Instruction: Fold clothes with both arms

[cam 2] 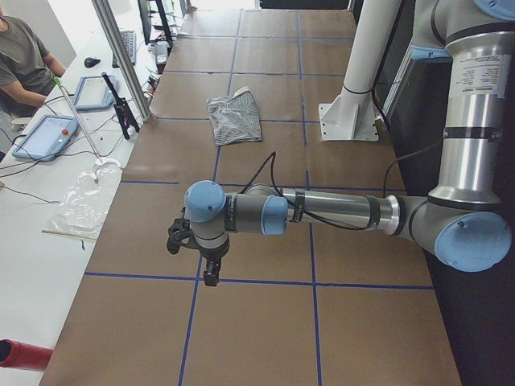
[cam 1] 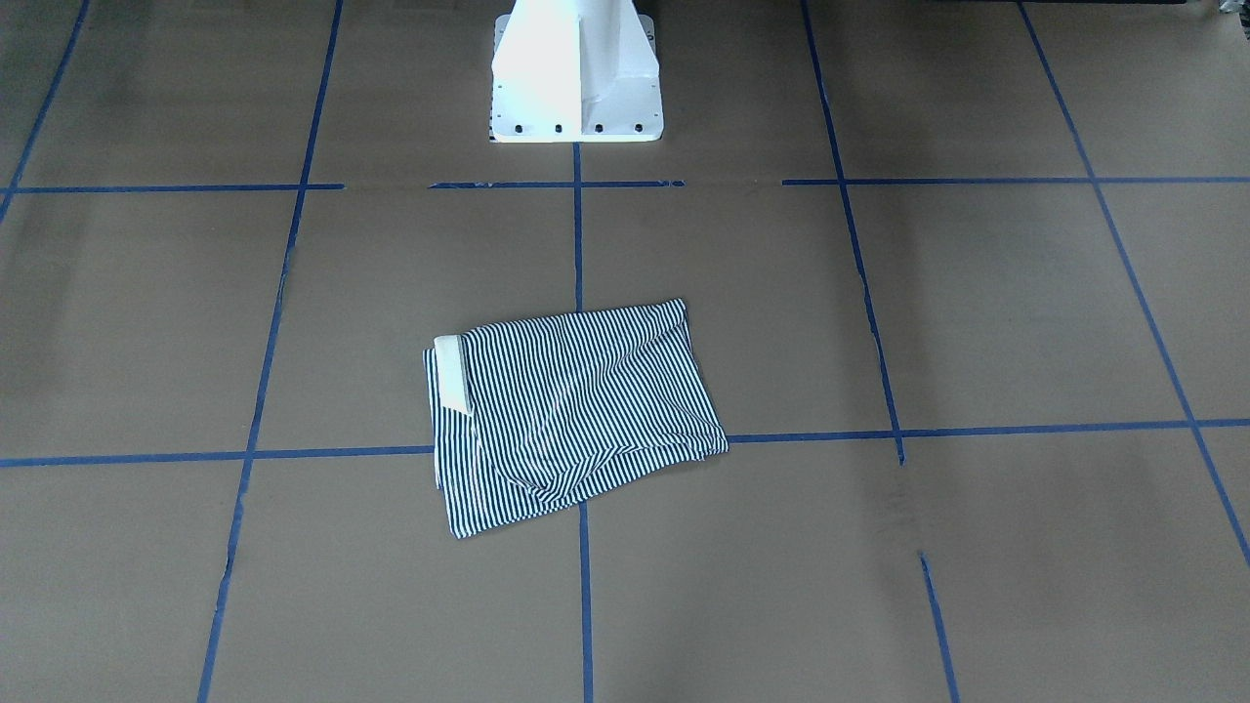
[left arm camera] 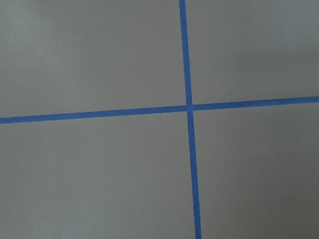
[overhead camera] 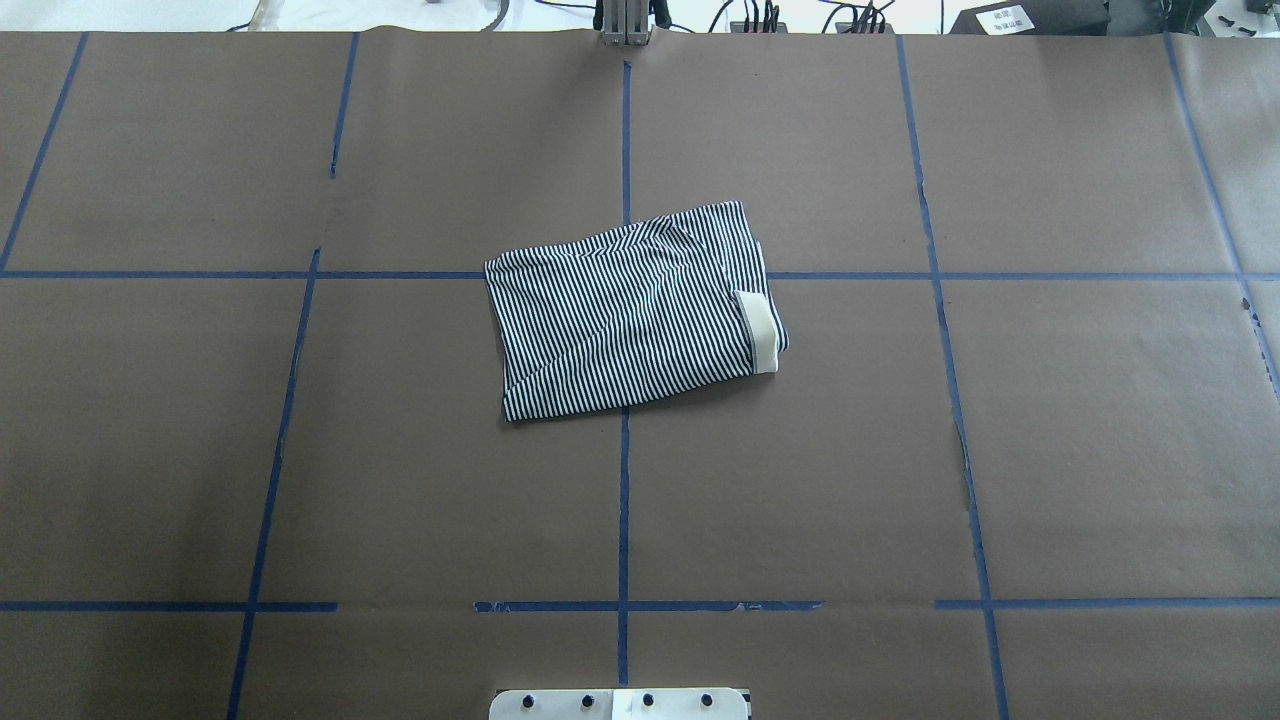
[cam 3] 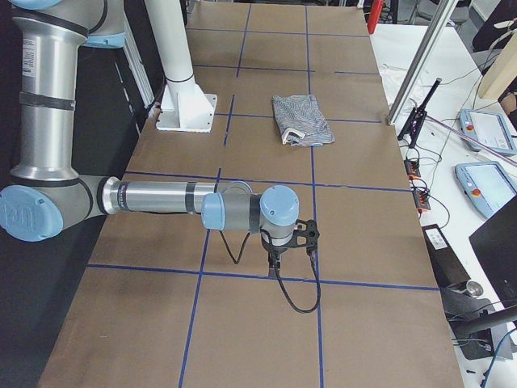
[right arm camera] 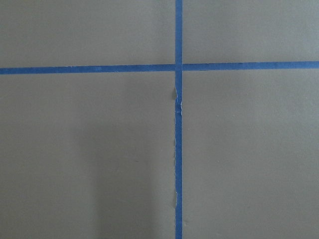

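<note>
Covering the worktop [overhead camera: 1100, 450], brown paper bears a blue tape grid [overhead camera: 624, 500]; the folded polo shirt [overhead camera: 630, 310] lies at its centre. The left arm [cam 2: 338, 211] and right arm [cam 3: 153, 196] hover at opposite ends, jaws' spread indiscernible.

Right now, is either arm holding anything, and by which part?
Nothing is held. The striped shirt lies folded on the table, well apart from the left end effector and the right end effector.
</note>
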You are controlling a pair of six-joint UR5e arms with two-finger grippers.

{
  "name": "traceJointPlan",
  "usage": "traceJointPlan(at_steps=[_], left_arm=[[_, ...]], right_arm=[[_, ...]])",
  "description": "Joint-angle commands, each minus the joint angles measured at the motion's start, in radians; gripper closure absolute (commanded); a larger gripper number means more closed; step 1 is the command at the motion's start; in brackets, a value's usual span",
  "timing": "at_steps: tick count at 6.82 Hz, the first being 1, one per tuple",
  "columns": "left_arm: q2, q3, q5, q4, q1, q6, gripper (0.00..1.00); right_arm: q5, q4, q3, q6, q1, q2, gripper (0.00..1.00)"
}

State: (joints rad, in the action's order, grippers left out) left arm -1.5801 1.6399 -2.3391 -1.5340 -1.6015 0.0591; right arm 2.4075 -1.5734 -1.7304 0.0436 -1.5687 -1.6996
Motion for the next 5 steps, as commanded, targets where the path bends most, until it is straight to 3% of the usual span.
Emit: traceJointPlan(at_steps=[1, 5], left_arm=[[0.0, 0.0, 0.0, 0.0, 0.0, -0.001, 0.0], [0.0, 0.0, 0.0, 0.0, 0.0, 0.001, 0.0]], right_arm=[[0.001, 0.001, -0.001, 0.015, 0.001, 0.003, 0.0], [0.007, 0.001, -0.001, 0.016, 0.001, 0.003, 0.0]])
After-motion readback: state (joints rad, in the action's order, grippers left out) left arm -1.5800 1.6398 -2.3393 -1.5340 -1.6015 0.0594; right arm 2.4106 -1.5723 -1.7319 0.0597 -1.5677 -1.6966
